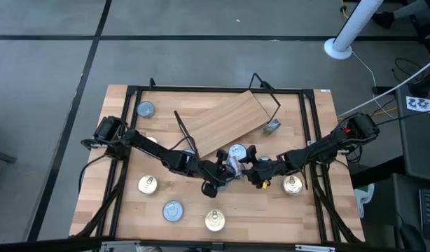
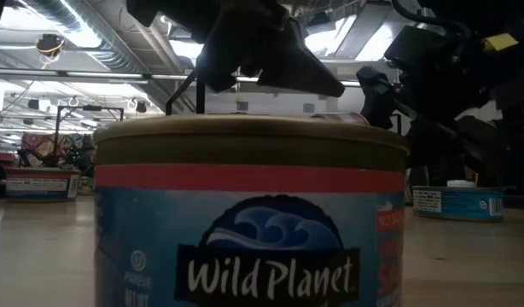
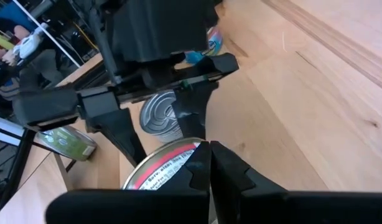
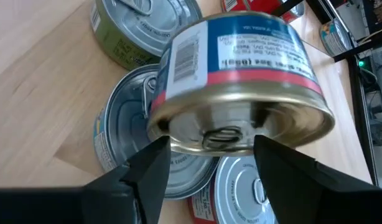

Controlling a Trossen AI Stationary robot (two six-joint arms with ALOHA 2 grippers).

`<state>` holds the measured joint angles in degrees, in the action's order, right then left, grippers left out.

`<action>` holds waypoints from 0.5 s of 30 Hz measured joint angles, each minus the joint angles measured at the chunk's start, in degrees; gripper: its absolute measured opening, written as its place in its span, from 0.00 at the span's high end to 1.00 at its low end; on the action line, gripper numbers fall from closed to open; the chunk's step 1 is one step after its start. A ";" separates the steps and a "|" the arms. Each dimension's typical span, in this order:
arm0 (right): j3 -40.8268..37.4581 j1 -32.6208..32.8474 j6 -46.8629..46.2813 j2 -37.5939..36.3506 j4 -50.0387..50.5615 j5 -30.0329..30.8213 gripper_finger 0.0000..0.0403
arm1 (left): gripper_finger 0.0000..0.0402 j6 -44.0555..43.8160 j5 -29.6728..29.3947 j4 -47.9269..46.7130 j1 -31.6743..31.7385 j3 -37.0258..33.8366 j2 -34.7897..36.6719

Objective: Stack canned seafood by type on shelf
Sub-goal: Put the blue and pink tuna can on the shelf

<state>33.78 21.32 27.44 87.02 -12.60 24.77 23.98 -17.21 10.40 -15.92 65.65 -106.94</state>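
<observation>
Canned seafood [image 1: 236,151] loose on the bench [image 1: 320,217], none seen resting on the shelf [image 1: 229,120]. Shelf set at a slant across the far middle of the bench, light plank toward the overhead camera, thin black wire legs showing at both ends.

Small cluster of tins at the bench's middle, just beside the shelf's near edge and between the two arms. Silvery-topped tins lying flat there, touching one another. In the air above them, a tilted tin [image 4: 241,81] with a blue-and-red label, its gold end turned toward the right wrist camera.

Right pincer [image 4: 209,165] spread wide, one dark finger to either side of that gold end (actual contact not clear). Left pincer [image 3: 211,171] reaching in from the opposite side, fingers pressed together with barely a slit between, tips just beside the red-banded rim of the same tin; cannot tell whether any of the rim is pinched.

Elsewhere on the bench, well apart from one another:
- blue-topped tin [image 1: 145,109] near the far left corner
- gold tin [image 1: 147,185] at the left
- second blue-topped tin [image 1: 173,210] toward the near edge
- gold tin at the near edge [image 1: 214,221]
- gold tin by the right arm [image 1: 293,185]
- green-labelled tin [image 1: 272,127] just beside the shelf's right-hand wire leg

Close against the table-level camera, a Wild Planet tin [image 2: 249,222] filling most of that view, dark arms above it.
</observation>
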 joint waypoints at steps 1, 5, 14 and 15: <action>0.00 0.02 0.00 0.00 0.00 0.00 0.42 | 1.00 0.01 0.00 0.04 0.00 0.00 0.00; 0.00 0.02 -0.04 0.00 0.05 0.07 0.42 | 1.00 0.01 -0.43 1.52 -0.07 -0.02 0.00; 0.00 0.02 -0.13 0.00 0.20 0.09 0.42 | 0.84 -0.13 -1.29 2.25 -0.04 2.02 0.00; 0.00 0.02 -0.13 0.00 0.28 0.09 0.42 | 0.81 -0.13 -1.73 2.14 -0.07 2.56 0.00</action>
<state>33.78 21.34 27.31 87.02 -12.32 24.86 23.86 -18.94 12.54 -15.99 68.21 -106.94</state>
